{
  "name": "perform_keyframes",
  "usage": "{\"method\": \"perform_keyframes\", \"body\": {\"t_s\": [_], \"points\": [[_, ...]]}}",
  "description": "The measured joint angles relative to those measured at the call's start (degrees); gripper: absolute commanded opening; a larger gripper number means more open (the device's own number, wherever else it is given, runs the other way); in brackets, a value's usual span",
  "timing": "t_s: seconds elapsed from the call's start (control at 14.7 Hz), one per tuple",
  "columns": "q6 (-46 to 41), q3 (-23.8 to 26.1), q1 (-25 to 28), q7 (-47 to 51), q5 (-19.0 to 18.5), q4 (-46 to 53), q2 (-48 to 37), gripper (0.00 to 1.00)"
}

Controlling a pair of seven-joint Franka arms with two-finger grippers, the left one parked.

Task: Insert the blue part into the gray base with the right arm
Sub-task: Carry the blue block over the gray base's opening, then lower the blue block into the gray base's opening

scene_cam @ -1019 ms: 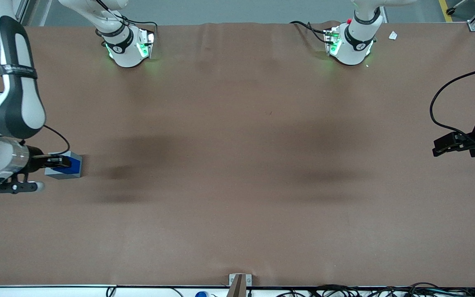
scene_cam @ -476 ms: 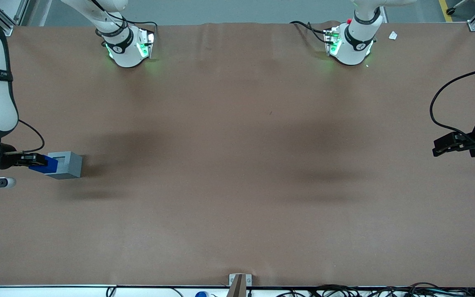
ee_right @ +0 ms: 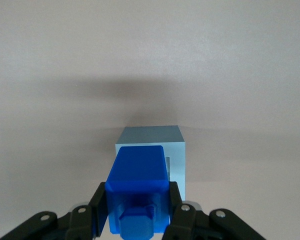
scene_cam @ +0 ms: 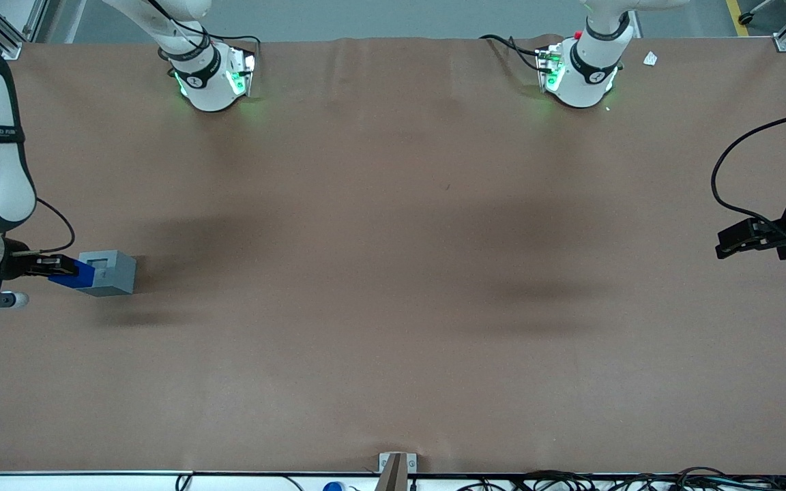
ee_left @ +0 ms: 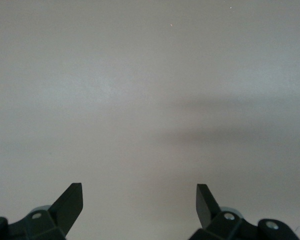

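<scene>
One gripper [ee_right: 137,212], its fingers [ee_right: 101,207] clenched on the one blue part [ee_right: 138,177], hangs at the front view's left edge, the part overlapping the one gray base [scene_cam: 112,273] on the bench [scene_cam: 393,307]. Since half a second ago, hardly anything has shifted.

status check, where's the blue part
Gripper shut on blue part, above gray base. Not inserted yet. Nothing in the way.
</scene>
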Motion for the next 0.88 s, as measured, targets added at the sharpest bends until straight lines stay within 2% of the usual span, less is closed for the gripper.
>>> {"method": "perform_keyframes", "body": {"t_s": [0.88], "points": [[2.12,0.00,-0.20,-0.01,-0.32,-4.00,0.94,0.10]]}}
